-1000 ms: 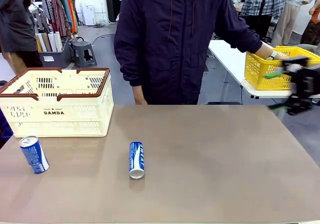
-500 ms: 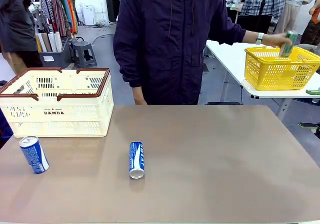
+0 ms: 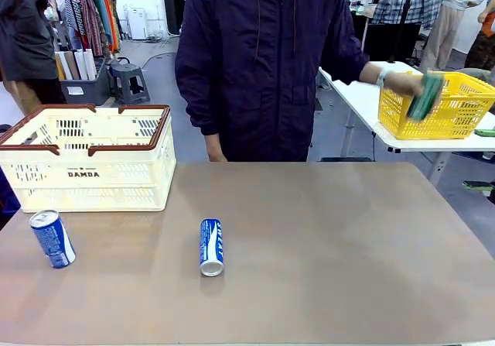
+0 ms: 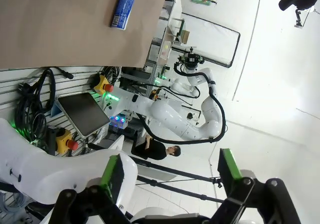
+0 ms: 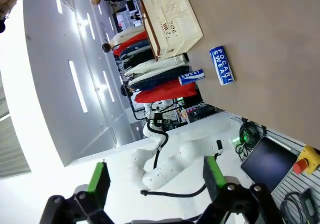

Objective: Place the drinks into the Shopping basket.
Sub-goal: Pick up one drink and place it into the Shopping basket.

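Item: Shopping basket (image 3: 93, 185), open top up at the worktop's (image 3: 332, 238) far-left corner, apparently set there to receive cans; no can visible inside. Drinks: lying can (image 3: 211, 246), blue-and-white, on its side near mid-worktop; left can (image 3: 52, 238), seemingly upright, just in front of the basket, both probably within the arms' reach; green can (image 3: 425, 96), blurred, gripped in the person's hand (image 3: 402, 85) beside the yellow basket (image 3: 464, 112), likely being fetched over. Left end effector (image 4: 170, 176) and right end effector (image 5: 155, 184): both released, empty, well apart from the cans.
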Controlling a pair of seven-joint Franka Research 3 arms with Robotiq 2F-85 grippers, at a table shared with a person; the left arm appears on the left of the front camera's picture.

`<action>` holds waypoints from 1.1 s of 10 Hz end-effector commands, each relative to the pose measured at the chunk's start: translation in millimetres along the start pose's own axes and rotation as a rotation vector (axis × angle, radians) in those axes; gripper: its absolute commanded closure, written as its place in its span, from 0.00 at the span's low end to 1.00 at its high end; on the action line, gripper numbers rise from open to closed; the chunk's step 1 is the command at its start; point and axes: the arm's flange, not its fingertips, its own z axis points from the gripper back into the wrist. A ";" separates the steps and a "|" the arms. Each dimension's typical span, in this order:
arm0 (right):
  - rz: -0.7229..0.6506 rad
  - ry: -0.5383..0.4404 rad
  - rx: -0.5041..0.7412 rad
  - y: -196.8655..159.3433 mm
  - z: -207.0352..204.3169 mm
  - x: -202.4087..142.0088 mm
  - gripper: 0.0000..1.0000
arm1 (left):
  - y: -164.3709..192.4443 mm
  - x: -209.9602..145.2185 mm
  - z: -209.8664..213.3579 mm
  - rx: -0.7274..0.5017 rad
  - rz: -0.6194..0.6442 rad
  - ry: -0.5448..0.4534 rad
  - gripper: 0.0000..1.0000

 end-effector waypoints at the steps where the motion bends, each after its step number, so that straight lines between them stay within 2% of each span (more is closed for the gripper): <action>1: -0.025 0.005 0.006 5.1 2.8 0.7 0.00 | -3.5 -1.3 2.1 -0.019 -0.009 0.003 0.00; 4: -0.025 0.005 0.006 5.1 2.8 0.7 0.00 | 0.0 0.0 0.0 0.000 0.000 0.000 0.00; 5: -0.025 0.005 0.006 5.1 2.8 0.7 0.00 | -28.9 3.3 24.2 0.004 0.036 -0.133 0.00; 6: -0.025 0.005 0.006 5.1 2.8 0.7 0.00 | -70.7 -1.1 -20.3 0.204 0.018 -0.187 0.00; 7: -0.025 0.005 0.006 5.1 2.8 0.7 0.00 | -113.3 8.0 -88.1 0.362 0.001 -0.098 0.00; 8: -0.025 0.005 0.006 5.1 2.8 0.7 0.00 | -138.0 13.8 -144.3 0.517 -0.003 -0.074 0.00; 10: -0.025 0.005 0.006 5.1 2.8 0.7 0.00 | -144.8 19.7 -241.1 0.732 -0.037 0.002 0.00; 11: -0.025 0.005 0.006 5.1 2.8 0.7 0.00 | -135.9 16.4 -293.5 0.767 -0.081 0.028 0.00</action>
